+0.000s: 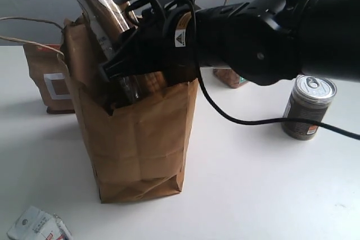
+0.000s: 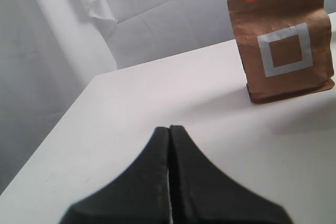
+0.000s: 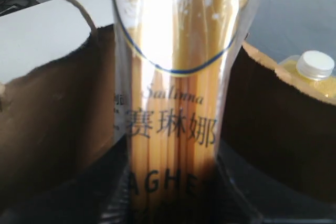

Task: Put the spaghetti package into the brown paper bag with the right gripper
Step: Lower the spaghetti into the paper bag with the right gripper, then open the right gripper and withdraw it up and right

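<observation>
We see the right gripper (image 1: 117, 67) at the mouth of the brown paper bag (image 1: 140, 144), jaws clamped on the spaghetti package (image 3: 176, 108). The packet stands nearly upright between them, lower end below the jaws inside the bag, top sticking up above. On the left gripper (image 2: 169, 129), jaws pressed together, empty, over the surface (image 2: 131, 98); brown pouch (image 2: 283, 40) well ahead of them.

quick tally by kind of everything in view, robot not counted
tall creased brown paper bag: 1
small brown pouch with white square label: 1
long clear spaghetti package: 1
grey metal can: 1
yellow bottle with white cap: 1
white crumpled packet: 1
half-hidden brown item, kind unclear: 1
Total: 7
</observation>
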Controlling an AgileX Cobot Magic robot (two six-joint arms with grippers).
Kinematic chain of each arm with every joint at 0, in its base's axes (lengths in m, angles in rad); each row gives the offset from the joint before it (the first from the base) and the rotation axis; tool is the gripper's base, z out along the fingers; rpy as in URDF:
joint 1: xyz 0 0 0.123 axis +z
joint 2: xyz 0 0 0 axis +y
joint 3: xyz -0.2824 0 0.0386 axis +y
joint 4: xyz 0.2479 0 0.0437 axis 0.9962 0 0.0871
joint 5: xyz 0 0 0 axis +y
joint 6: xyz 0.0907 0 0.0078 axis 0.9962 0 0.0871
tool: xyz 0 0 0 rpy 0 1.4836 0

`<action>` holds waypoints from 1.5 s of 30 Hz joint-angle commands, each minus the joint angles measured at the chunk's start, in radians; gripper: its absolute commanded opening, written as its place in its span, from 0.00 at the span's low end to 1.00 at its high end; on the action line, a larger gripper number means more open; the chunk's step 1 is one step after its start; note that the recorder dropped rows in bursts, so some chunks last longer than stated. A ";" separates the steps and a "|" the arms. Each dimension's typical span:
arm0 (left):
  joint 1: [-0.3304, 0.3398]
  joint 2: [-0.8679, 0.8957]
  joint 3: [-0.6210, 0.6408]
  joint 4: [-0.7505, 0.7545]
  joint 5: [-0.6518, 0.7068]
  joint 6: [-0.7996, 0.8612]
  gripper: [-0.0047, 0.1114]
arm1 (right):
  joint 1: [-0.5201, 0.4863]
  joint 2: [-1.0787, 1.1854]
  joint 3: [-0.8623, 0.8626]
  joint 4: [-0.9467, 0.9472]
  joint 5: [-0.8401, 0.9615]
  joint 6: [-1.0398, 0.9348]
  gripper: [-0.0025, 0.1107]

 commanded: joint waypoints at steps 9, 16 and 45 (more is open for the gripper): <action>0.005 0.002 0.005 -0.005 -0.006 -0.004 0.04 | 0.007 -0.023 0.051 0.048 -0.112 0.002 0.02; 0.005 0.002 0.005 -0.005 -0.006 -0.004 0.04 | 0.007 -0.021 0.135 0.096 -0.214 0.002 0.23; 0.005 0.002 0.005 -0.005 -0.006 -0.004 0.04 | 0.052 -0.257 0.173 0.116 -0.290 -0.052 0.32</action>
